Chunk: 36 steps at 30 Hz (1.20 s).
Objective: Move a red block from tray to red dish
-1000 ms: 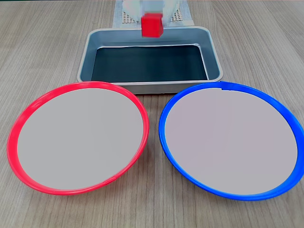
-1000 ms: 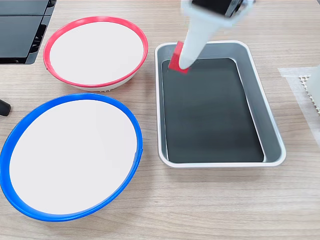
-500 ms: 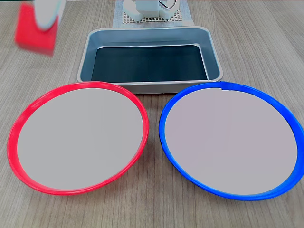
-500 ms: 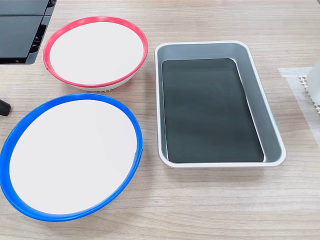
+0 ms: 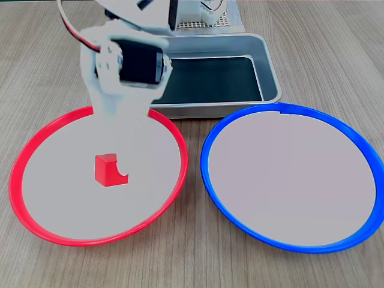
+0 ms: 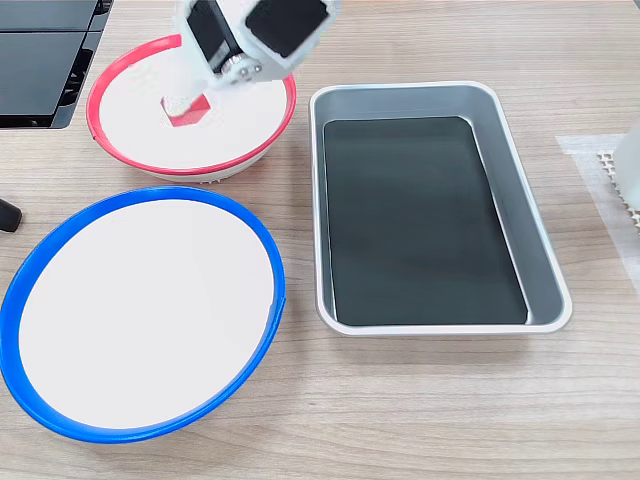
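We see the gripper [image 5: 120,165] down inside the red dish [image 5: 174,141], white matte plastic fingers w/ a black servo block above them. In one fixed view the pale finger blends into the dish's pale centre, so its outline is hard to trace there; a curved bite out of the red block's right edge is where a fingertip overlaps it. In the other fixed view the gripper [image 6: 183,103] sits right on top of the block, w/ the arm's white body and dark servo faces leaning in from the top edge. We can't tell whether the jaws are clamped on the block or parted around it.

The red block [image 5: 109,170] is a small smooth cube, bright red, plain faces, resting on the dish's flat grey centre, approx mid-dish, at the fingertips. In the other fixed view the red block [image 6: 190,110] is partly covered by the white finger.

The red dish [image 6: 120,155] is round, shallow, glossy red rim. Beside it lies a same-sized blue dish [image 5: 207,180], not touching. Behind both sits the tray [image 5: 273,81]: rectangular grey metal, rounded corners, raised sides, dark black bottom. All rest on a wood-grain table [image 5: 336,54].
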Available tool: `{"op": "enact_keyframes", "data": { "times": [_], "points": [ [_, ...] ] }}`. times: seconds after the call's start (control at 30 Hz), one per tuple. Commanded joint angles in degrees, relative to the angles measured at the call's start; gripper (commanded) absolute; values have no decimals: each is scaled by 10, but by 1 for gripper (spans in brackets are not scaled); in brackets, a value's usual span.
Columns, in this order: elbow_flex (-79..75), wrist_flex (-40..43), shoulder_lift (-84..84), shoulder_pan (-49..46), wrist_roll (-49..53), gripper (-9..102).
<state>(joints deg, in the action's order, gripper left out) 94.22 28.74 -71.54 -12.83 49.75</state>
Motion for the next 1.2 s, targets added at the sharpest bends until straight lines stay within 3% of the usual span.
{"op": "enact_keyframes", "data": {
  "times": [0.0, 0.13, 0.23, 0.33, 0.5, 0.57, 0.63, 0.73, 0.77, 0.87, 0.9, 0.93, 1.07, 1.17],
  "points": [
    [40, -15, -41, 7, 31, 13],
    [107, -60, -102, 12, 36, 36],
    [150, -112, -159, 20, -2, 42],
    [176, -231, -258, 34, -194, 47],
    [230, -328, -396, 61, -387, 48],
    [289, -396, -476, 74, -472, 42],
    [347, -439, -551, 83, -528, 28],
    [414, -444, -662, 104, -553, 3],
    [433, -438, -696, 109, -557, 0],
    [494, -386, -795, 127, -560, 0],
    [516, -333, -839, 135, -560, -1],
    [532, -263, -882, 143, -556, -1],
    [571, 183, -1056, 158, -555, -1],
    [635, 245, -1112, 162, -557, -1]
  ]
}}
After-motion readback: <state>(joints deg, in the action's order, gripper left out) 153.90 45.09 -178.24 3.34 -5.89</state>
